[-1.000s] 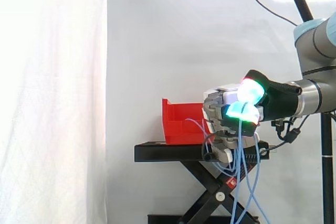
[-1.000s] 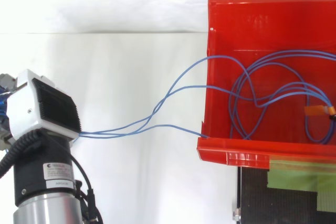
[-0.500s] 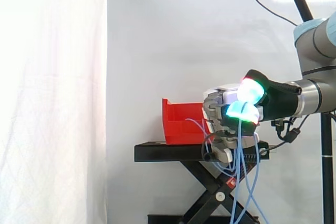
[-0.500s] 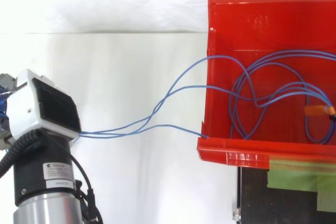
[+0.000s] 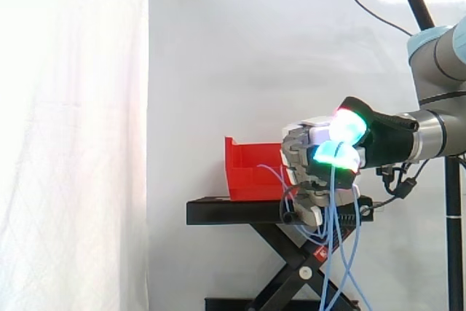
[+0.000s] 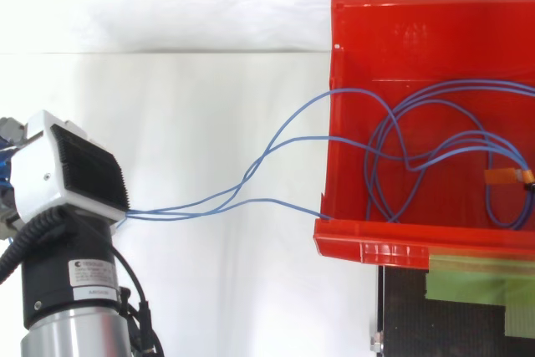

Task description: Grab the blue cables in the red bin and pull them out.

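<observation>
1. my hand point(image 5: 320, 158), mid-right of the side view, curls round the blue cables point(image 6: 167, 211).
2. partly pulled out; most loops lie in the red bin point(image 6: 401, 31), right of the top view.

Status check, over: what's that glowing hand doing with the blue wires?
Hand shut on blue cables. Cables partly out, loops lie in red bin. No obstacle seen.

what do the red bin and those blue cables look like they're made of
Red bin: probably moulded hard plastic with a smooth, slightly glossy finish; the colour is uniform, the rim is rolled and the walls have a soft sheen.
Blue cables: thin flexible wire, seemingly in a smooth plastic jacket; they curl in loose loops and sag outside the bin.
</observation>
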Available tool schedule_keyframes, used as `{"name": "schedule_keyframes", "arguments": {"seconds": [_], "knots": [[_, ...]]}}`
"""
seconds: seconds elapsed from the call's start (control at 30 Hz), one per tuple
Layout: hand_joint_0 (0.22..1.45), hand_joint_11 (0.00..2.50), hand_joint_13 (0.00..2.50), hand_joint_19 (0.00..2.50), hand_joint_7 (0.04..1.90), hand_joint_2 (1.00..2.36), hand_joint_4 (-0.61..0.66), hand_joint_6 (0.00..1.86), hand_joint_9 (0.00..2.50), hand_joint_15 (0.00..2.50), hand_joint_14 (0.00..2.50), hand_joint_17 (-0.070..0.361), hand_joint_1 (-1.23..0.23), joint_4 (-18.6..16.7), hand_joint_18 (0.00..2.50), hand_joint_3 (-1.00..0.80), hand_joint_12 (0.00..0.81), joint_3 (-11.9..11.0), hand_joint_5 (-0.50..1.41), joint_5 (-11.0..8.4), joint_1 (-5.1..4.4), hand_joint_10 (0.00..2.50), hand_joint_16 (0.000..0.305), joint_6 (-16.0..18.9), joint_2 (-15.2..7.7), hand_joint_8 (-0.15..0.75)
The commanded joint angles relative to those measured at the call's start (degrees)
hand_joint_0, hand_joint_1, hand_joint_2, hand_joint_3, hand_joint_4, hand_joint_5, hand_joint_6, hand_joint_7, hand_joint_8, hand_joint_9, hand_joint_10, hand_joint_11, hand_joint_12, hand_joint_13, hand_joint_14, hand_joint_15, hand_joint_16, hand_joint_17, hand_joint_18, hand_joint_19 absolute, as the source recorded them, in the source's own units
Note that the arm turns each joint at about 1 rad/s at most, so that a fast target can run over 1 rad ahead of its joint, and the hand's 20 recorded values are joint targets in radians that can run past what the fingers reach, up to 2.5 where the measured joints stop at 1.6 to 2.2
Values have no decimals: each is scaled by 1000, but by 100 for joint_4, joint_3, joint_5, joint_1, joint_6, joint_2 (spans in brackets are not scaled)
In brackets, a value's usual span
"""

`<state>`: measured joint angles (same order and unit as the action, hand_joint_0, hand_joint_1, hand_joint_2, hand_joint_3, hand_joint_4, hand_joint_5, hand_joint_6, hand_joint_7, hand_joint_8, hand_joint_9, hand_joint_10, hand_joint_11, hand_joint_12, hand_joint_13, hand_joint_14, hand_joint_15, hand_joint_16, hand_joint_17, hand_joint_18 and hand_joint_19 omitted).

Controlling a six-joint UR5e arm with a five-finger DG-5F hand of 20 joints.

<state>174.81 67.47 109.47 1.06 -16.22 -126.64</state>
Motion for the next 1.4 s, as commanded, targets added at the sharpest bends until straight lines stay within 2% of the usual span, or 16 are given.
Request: {"name": "schedule_keyframes", "arguments": {"seconds": [0.0, 1.37], "knots": [[976, 1407, 1209, 705, 640, 1000, -36, 862, 1218, 1164, 31, 93, -860, 0, 840, -1000, 290, 3, 798, -5, 0, 27, 41, 0, -1, 199], [977, 1388, 1238, 701, 637, 1000, -44, 866, 1215, 1162, 31, 95, -859, 0, 854, -1000, 288, 3, 795, 4, 0, 27, 42, 0, -1, 197]]}}
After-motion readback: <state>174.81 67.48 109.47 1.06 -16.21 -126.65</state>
